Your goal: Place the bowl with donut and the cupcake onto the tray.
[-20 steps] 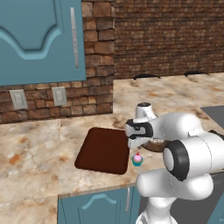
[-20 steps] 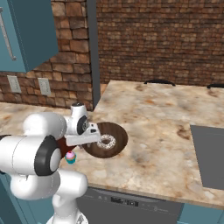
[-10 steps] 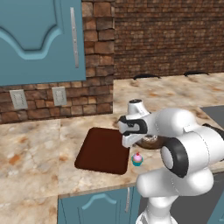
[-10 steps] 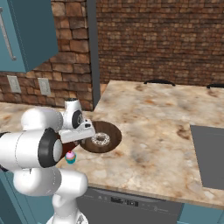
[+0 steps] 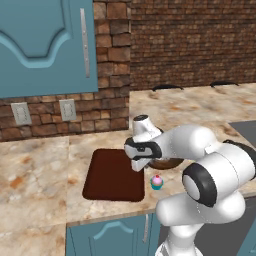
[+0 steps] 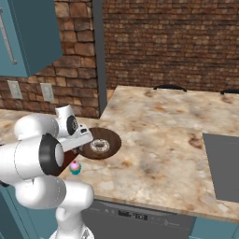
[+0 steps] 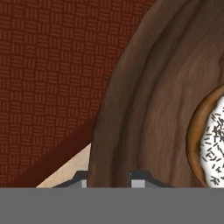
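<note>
One bowl (image 6: 100, 144), one donut (image 6: 99, 146), one cupcake (image 5: 157, 182) and one tray (image 5: 112, 174) sit on the marbled counter (image 6: 158, 140), with one robot arm bent over them. On the brick wall at about ten o'clock from the tray are two pale outlets (image 5: 43, 112), and a single grey stovetop panel (image 6: 223, 167) lies well apart on the counter at three o'clock.

The bowl is wide, shallow and round, dark brown with a clear wood grain running in rings around its inside. The donut lies in the middle of it, a small ring with a brown edge, white icing and dark speckled sprinkles (image 7: 213, 144). The tray is a flat reddish-brown rectangle with rounded corners and a fine woven pattern on its surface (image 7: 48, 78). The bowl sits just beside the tray at the tray's two o'clock corner; from the hand view its rim seems to overlap the tray's edge. The cupcake is tiny, teal wrapper, pink frosting, red dot on top, standing upright on the counter at the tray's four o'clock corner, just in front of the bowl.

The gripper (image 7: 107, 180) sits at the bowl's rim on the tray side, one fingertip (image 7: 81, 180) outside the rim and the other inside it, pinching the bowl's wall.
</note>
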You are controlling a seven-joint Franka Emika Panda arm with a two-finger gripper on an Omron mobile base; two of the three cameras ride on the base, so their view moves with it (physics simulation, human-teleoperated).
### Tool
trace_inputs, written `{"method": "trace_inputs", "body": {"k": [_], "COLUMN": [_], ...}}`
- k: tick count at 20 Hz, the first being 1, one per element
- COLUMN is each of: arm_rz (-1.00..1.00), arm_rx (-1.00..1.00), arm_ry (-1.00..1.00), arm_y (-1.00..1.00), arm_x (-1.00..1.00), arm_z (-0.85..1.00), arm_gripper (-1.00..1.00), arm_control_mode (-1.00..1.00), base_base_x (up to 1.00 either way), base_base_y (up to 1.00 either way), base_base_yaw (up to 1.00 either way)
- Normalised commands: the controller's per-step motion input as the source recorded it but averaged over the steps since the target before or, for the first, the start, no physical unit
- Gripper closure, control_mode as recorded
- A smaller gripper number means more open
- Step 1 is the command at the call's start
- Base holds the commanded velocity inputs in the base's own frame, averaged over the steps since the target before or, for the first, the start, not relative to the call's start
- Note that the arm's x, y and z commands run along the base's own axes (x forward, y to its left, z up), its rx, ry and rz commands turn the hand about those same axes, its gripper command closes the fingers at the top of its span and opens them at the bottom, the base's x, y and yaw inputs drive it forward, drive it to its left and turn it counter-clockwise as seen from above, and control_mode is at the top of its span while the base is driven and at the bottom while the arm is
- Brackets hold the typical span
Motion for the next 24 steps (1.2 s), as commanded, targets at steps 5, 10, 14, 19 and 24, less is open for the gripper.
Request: {"method": "trace_inputs", "body": {"k": [5, 10, 14, 19, 24], "arm_rz": [0.1, 0.1, 0.11, 0.13, 0.14], "arm_rx": [-0.02, -0.05, -0.09, -0.09, -0.07], "arm_ry": [-0.01, -0.11, -0.17, -0.15, -0.07], "arm_y": [0.19, 0.15, 0.23, 0.28, 0.37], "arm_x": [0.0, 0.0, 0.0, 0.0, 0.0], "arm_z": [0.23, 0.22, 0.15, 0.07, 0.01], "arm_gripper": [1.0, 1.0, 1.0, 1.0, 1.0], "arm_control_mode": [-1.0, -1.0, -1.0, -1.0, -1.0], "base_base_x": [0.0, 0.0, 0.0, 0.0, 0.0], "base_base_y": [0.0, 0.0, 0.0, 0.0, 0.0], "base_base_yaw": [0.0, 0.0, 0.0, 0.0, 0.0]}}
